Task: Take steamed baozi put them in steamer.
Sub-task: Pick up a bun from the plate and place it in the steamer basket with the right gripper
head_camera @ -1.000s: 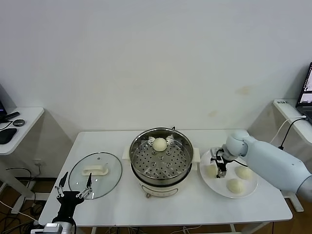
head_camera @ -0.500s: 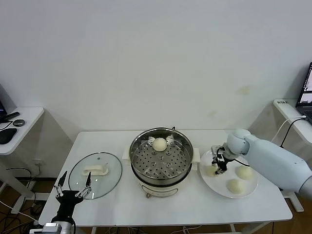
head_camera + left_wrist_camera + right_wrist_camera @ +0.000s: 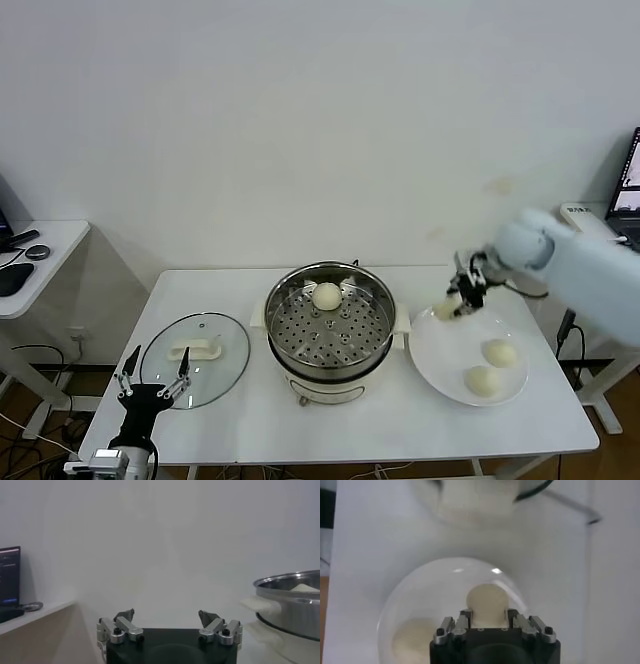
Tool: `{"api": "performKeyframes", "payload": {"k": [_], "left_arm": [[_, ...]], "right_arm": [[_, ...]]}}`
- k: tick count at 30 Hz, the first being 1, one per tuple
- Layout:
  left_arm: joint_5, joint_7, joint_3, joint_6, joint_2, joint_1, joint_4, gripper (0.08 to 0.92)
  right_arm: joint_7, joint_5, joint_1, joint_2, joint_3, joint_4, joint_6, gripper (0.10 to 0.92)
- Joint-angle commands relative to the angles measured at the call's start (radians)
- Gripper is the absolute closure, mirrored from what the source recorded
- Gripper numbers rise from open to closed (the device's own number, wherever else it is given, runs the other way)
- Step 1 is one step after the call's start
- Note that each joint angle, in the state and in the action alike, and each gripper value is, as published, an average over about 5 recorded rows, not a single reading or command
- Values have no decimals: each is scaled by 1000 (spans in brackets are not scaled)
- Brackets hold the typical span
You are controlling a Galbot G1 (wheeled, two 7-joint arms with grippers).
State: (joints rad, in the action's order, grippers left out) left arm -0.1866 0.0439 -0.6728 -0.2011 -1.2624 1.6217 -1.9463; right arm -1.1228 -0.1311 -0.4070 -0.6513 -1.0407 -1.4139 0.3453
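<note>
The steamer (image 3: pixel 330 330) stands mid-table, a shiny steel pot with a perforated tray on a white base. One cream-white baozi (image 3: pixel 327 295) lies at the tray's far side. My right gripper (image 3: pixel 458 300) is shut on a second baozi (image 3: pixel 446 309) and holds it in the air above the left edge of the white plate (image 3: pixel 440 355). The right wrist view shows that baozi (image 3: pixel 487 602) between the fingers, the plate below. Two more baozi (image 3: pixel 500 352) (image 3: pixel 483 380) lie on the plate. My left gripper (image 3: pixel 152 385) is open and empty, parked at the table's front left.
A round glass lid (image 3: pixel 195 358) with a white handle lies flat on the table left of the steamer. The steamer's rim (image 3: pixel 290 587) shows in the left wrist view. Side tables stand at both edges of the head view, with a laptop (image 3: pixel 627 188) at far right.
My right gripper has closed on the left baozi and lifted it off the plate, up and slightly back. The left arm has barely moved.
</note>
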Motion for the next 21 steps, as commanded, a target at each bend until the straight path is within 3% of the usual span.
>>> {"api": "performKeyframes", "payload": {"k": [1, 7, 16, 21], "left_arm": [[-1, 2, 6, 1, 5, -21, 11, 177], [2, 8, 10, 6, -17, -43, 18, 177], [8, 10, -9, 4, -16, -47, 18, 177], [7, 11, -18, 2, -22, -44, 16, 177]], "right_arm": [[40, -328, -484, -115, -305, -112, 113, 569], [157, -463, -418, -311, -313, -109, 236, 566], [308, -532, -222, -627, -260, 49, 378, 561], [324, -505, -158, -722, -257, 152, 383, 559]]}}
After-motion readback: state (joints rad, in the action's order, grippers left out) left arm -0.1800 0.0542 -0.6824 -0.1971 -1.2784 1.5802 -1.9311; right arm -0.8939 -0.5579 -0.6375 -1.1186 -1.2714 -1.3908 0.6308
